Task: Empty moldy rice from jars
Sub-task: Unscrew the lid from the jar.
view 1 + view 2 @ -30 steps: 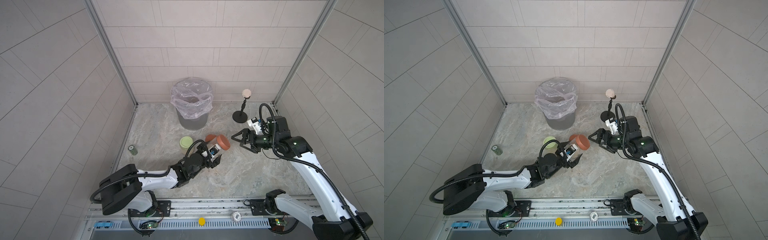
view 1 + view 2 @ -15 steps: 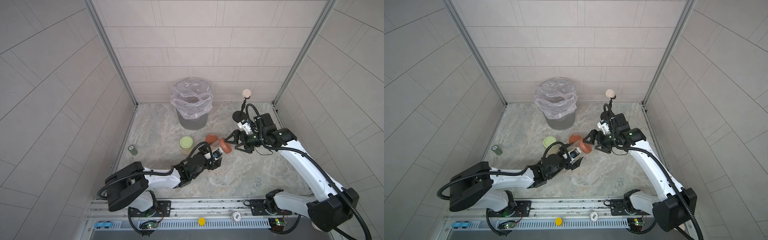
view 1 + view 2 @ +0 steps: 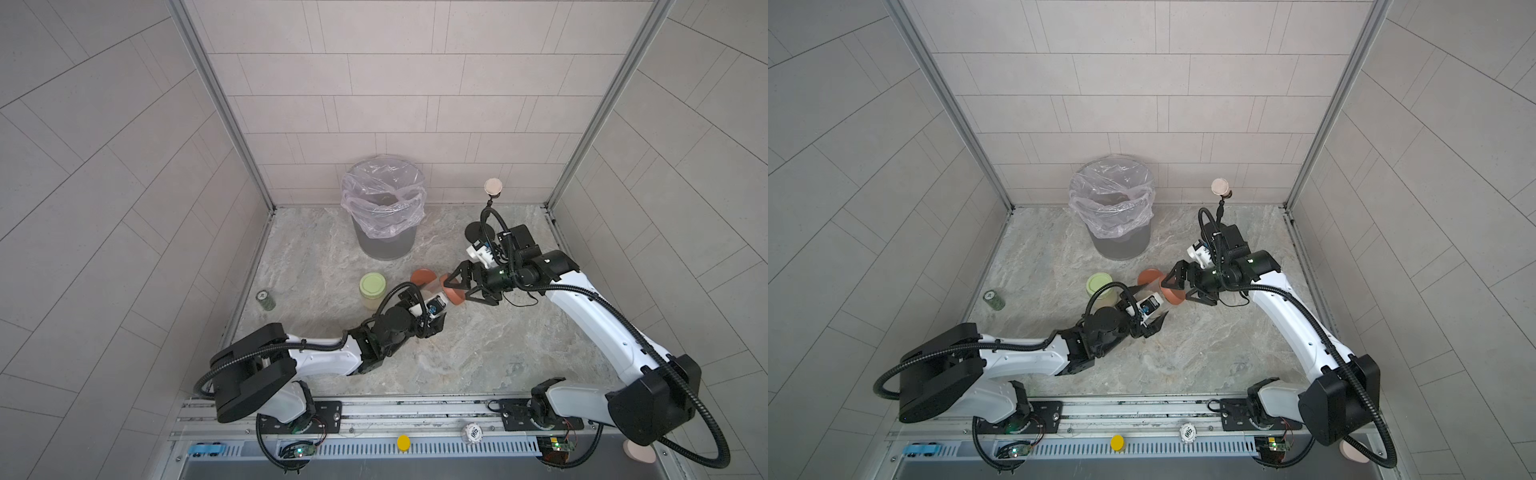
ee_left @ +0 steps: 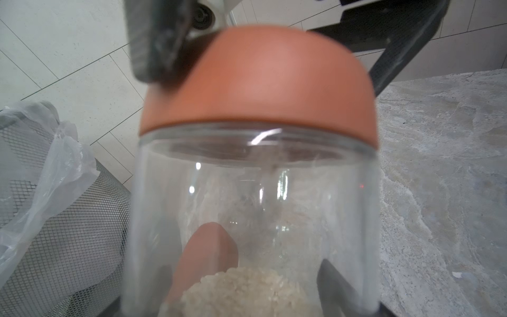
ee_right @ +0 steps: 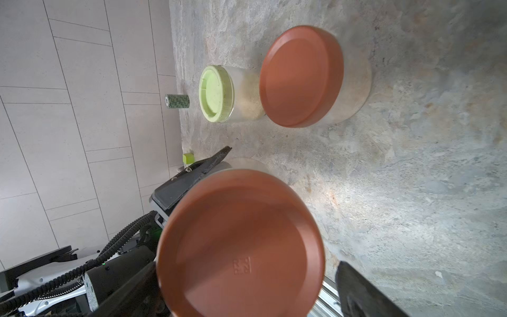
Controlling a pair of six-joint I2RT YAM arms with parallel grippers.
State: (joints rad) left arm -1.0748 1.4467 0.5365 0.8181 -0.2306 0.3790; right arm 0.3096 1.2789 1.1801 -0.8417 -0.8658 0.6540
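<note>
Left gripper (image 3: 1154,304): clamped on the glass body of the held jar (image 4: 255,205), tipped lid-first toward the other arm, probably to brace the body while the lid is turned.
Right gripper (image 3: 456,292): spread wide, a jaw on either side of the rust-red lid (image 5: 241,247), not closed on it; judged a line-up for gripping and twisting.
Moldy rice (image 4: 244,291): pale heap at the low end of the held jar, away from the lid.
Other jars: second red-lidded jar (image 5: 301,76) and green-lidded jar (image 5: 216,93) upright on the table (image 5: 411,164), just beside each other, lids on.
Bin (image 3: 384,237): lined, beyond the jars by the back wall — handy for tipping out.
Small green can (image 3: 265,300): well apart, at the left edge.
Hard to tell: whether a right jaw already touches the lid; whether the held jar's base clears the table; any mold in the grains — too blurred.
</note>
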